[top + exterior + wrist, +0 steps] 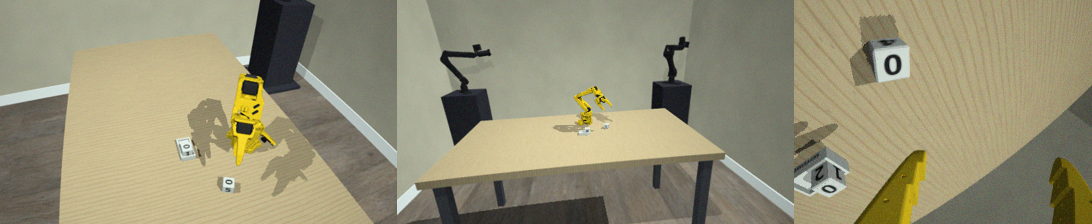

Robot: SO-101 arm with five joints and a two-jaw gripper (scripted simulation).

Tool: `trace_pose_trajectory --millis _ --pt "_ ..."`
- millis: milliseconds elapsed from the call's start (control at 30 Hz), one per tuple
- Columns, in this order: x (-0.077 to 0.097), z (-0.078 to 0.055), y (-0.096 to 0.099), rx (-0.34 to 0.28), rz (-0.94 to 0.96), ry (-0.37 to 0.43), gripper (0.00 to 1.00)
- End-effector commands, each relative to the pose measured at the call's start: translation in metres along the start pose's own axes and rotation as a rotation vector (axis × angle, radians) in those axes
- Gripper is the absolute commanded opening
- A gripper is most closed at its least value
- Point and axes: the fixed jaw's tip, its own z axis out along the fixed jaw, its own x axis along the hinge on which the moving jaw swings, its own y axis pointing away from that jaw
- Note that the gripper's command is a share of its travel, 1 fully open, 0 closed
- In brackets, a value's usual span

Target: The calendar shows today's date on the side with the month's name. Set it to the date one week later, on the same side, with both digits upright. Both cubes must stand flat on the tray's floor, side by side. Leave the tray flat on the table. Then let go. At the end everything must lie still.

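Note:
A white number cube (228,184) (606,126) (889,61) stands alone on the table, 0 on top and 5 on its near side in the top view. The white tray (177,143) (582,133) (801,184) lies flat to its left and holds the other cube (186,147) (588,129) (827,178), which shows 0 on top; the wrist view also shows a 2 on one of its sides. My yellow gripper (255,152) (606,107) (989,160) is open and empty. It hangs well above the table, raised over the loose cube.
The arm's yellow base (250,146) stands on the wooden table (130,98) right of the tray. The table's right edge runs close behind the base. Two black pedestals (466,111) (671,98) with dark arms stand beyond the table.

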Motion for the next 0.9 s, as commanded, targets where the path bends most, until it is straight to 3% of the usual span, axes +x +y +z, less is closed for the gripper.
trace_pose_trajectory --millis 0,567,700,867 --pt "0.003 -0.001 -0.003 0.042 -0.001 0.012 0.35" --pt "0.003 0.005 0.0 0.024 0.0 0.013 0.35" --pt "0.003 0.013 0.004 -0.039 0.0 0.002 0.35" --pt "0.001 0.028 0.014 -0.174 0.001 -0.021 0.35"
